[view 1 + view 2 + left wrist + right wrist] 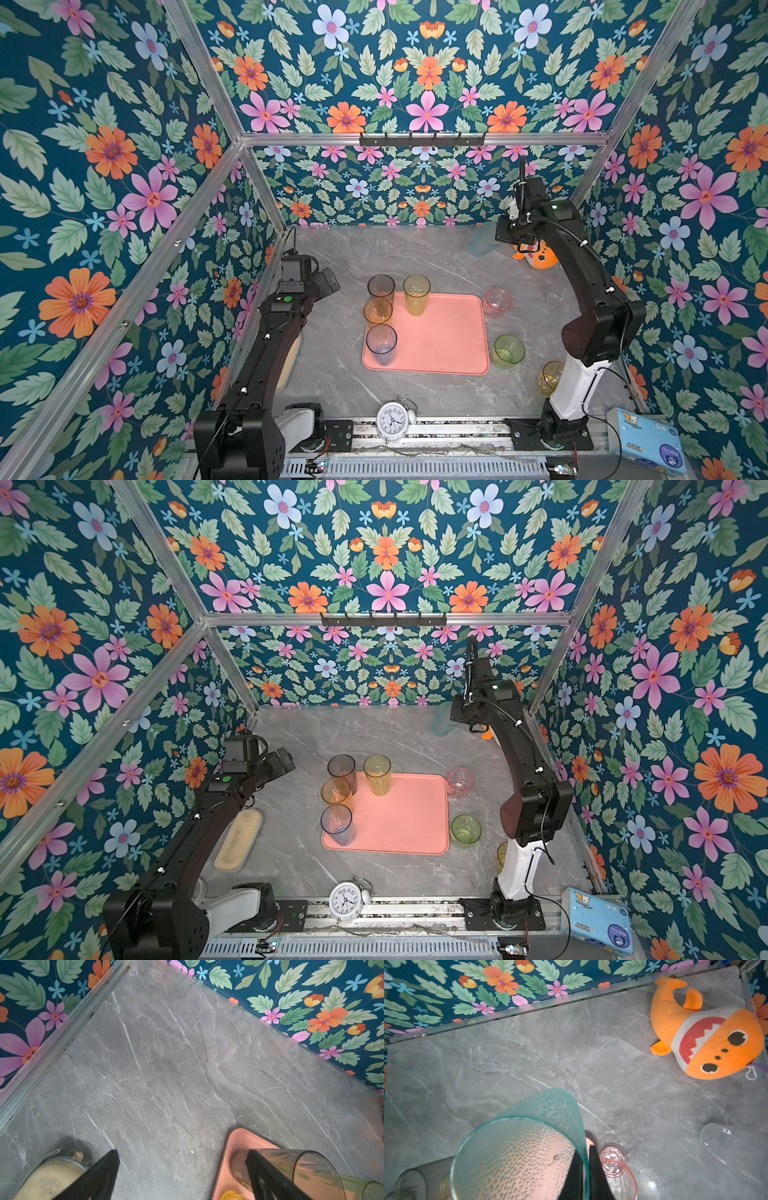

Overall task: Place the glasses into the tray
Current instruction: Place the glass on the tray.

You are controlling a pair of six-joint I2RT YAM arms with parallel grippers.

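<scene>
The salmon-pink tray (pixel 449 336) lies mid-table. Along its left and far edge stand a grey glass (pixel 381 286), a tall yellow glass (pixel 417 294), an amber glass (pixel 378 311) and a blue glass (pixel 381 344). On the table to its right are a short pink glass (pixel 497 302), a green glass (pixel 509 351) and a yellowish glass (pixel 549 377) half hidden by the right arm. My right gripper (pixel 586 1153) is shut on the rim of a teal glass (pixel 519 1147), held above the far right of the table (pixel 482 243). A clear glass (pixel 716 1138) stands nearby. My left gripper (pixel 181 1155) is open and empty beside the tray's far left corner.
An orange shark plush (pixel 708 1039) lies in the far right corner. A white alarm clock (pixel 392 419) sits at the front edge, a cream pouch (pixel 239 839) along the left wall under the left arm, and a blue tissue pack (pixel 646 440) at the front right.
</scene>
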